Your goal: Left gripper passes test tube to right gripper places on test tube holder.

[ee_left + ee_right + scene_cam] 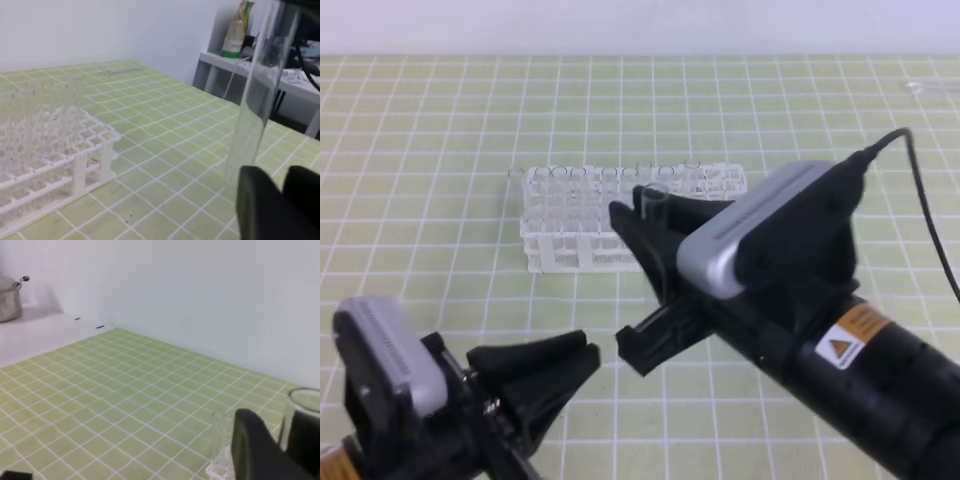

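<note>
Green-grid mat (440, 120) w/ white lines covers the table. White lattice rack (570, 235) sits at about 11 o'clock from centre in the high view, several clear tubes already standing in its front row.

Right gripper (645, 290), black wedge fingers under a silver perforated housing w/ yellow warning label, reaches in from 4 o'clock and sits just in front of the rack. Fingers clamped on the test tube (655, 203): open rim shows above the upper finger, tube roughly upright. Right wrist view: rim at far right, pinched beside a black finger (255, 450).

Left gripper (545, 370) at 7 o'clock, well apart from the right one, nothing between its fingers; jaws parted, released. Left wrist view: tube (257, 90) hangs tall at 2 o'clock, clear of the black fingers (260, 205) below it. Rack (50, 150) at 9 o'clock there.

Background, left wrist view: shelf w/ a green-and-tan bag (239, 30).
</note>
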Robot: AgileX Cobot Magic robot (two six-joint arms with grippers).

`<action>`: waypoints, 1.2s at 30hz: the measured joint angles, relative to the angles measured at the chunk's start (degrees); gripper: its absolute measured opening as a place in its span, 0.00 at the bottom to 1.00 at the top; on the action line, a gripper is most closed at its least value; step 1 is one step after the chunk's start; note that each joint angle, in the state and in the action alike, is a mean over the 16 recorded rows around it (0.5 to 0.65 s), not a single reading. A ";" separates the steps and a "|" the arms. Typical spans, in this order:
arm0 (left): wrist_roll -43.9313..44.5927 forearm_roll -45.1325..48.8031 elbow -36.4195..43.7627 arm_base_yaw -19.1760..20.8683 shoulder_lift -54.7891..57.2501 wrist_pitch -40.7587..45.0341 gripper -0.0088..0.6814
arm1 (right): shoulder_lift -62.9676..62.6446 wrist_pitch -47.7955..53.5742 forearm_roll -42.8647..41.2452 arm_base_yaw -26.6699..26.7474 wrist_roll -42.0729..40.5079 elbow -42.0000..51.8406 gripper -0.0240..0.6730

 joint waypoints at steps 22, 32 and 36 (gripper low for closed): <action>-65.64 62.91 0.66 0.06 -39.56 25.31 0.01 | -2.67 5.78 5.37 0.00 -3.59 0.00 0.16; -79.49 76.29 5.81 0.06 -42.51 28.74 0.01 | -2.67 6.71 5.42 0.00 -3.59 0.00 0.16; -80.23 76.28 8.67 0.06 -42.54 31.75 0.01 | -2.67 6.94 5.42 0.00 -3.59 0.00 0.16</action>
